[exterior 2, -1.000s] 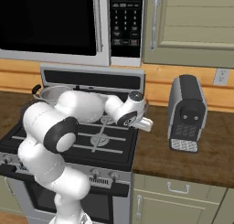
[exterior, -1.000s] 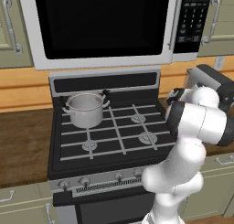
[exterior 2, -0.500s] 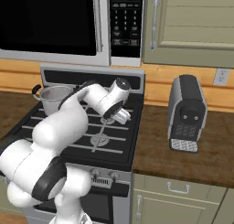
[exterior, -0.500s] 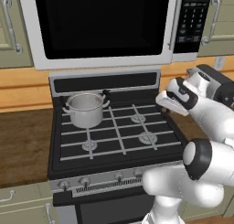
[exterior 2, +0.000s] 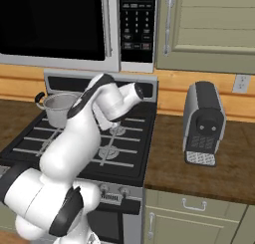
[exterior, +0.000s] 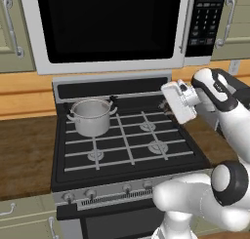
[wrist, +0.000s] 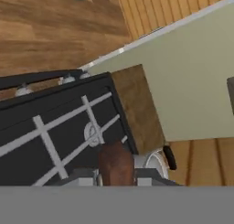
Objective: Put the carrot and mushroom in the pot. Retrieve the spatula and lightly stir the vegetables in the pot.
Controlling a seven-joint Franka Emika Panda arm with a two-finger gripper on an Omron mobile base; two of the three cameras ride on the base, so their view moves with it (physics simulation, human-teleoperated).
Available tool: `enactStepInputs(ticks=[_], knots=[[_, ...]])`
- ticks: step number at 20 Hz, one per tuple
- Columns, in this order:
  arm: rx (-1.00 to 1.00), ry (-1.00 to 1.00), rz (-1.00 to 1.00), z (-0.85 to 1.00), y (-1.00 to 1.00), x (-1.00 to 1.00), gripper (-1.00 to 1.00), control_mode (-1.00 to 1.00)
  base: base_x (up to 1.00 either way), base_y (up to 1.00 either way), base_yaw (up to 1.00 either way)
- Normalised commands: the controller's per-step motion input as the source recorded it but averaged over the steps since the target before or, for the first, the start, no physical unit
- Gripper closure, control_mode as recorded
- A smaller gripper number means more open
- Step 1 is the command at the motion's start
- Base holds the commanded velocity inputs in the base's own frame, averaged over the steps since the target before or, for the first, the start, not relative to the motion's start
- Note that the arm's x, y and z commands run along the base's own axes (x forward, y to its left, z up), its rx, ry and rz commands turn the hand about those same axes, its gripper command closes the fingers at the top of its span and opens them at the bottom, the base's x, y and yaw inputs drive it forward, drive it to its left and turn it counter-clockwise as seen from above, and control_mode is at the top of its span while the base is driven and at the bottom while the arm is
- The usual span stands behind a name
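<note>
The pot point(exterior: 91, 117) stands upright on the rear left burner of the stove point(exterior: 127, 150), at about 10 o'clock on the cooktop. The claw point(wrist: 116, 166) is raised above the stove's right side, well apart from the pot, its fingers closed on a brown rounded object point(wrist: 116, 161). A coffee machine point(exterior 2: 203, 123) stands on the table point(exterior 2: 199, 161) right of the stove.

Pot point(exterior: 90, 117) on stove point(exterior: 126, 146) back-left burner, hand point(exterior: 169, 105) over right side.
</note>
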Motion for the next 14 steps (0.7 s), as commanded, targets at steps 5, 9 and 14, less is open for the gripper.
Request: enactStepInputs(ticks=[5,9,14], knots=[[0.56,0.1,-0.23,0.0,0.96,-0.32,1.0,-1.0,0.0,0.0,0.0],[0.56,0.05,-0.26,0.08,0.92,-0.03,1.0,-1.0,0.0,0.0,0.0],[0.59,0.08,-0.27,0.48,0.74,0.0,1.0,-1.0,0.0,0.0,0.0]])
